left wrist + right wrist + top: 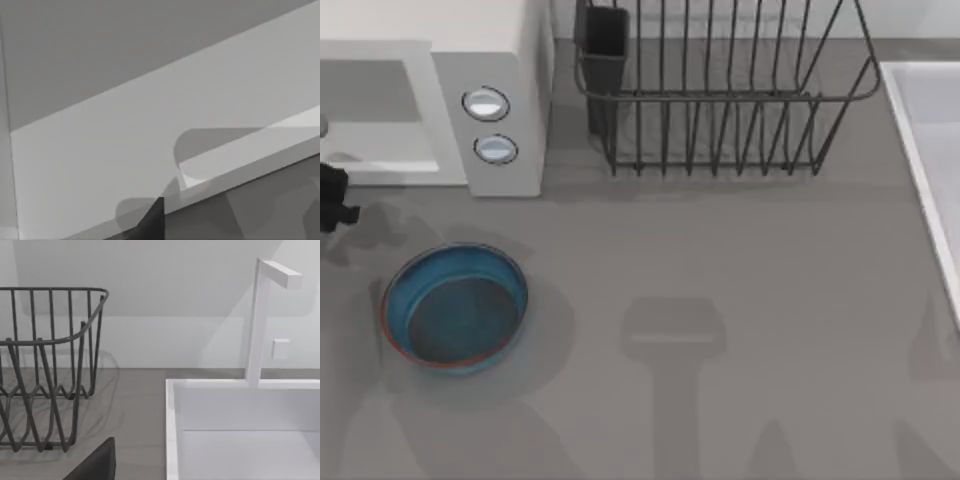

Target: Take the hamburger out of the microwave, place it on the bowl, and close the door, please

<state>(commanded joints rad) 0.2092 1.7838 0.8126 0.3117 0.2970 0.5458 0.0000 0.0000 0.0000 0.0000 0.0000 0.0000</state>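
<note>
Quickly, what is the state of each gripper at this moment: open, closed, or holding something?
Left gripper: at the top view's left edge, in front of the microwave; cannot be told.
Right gripper: out of the top view; cannot be told.

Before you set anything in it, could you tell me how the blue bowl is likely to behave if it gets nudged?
The bowl sits upright on the bare grey table, wide and shallow, so it would probably slide rather than tip. Its round wall looks rigid and smooth, so a sideways touch may skate it away. A press on the thin reddish rim could rock it, though that is a guess.
</note>
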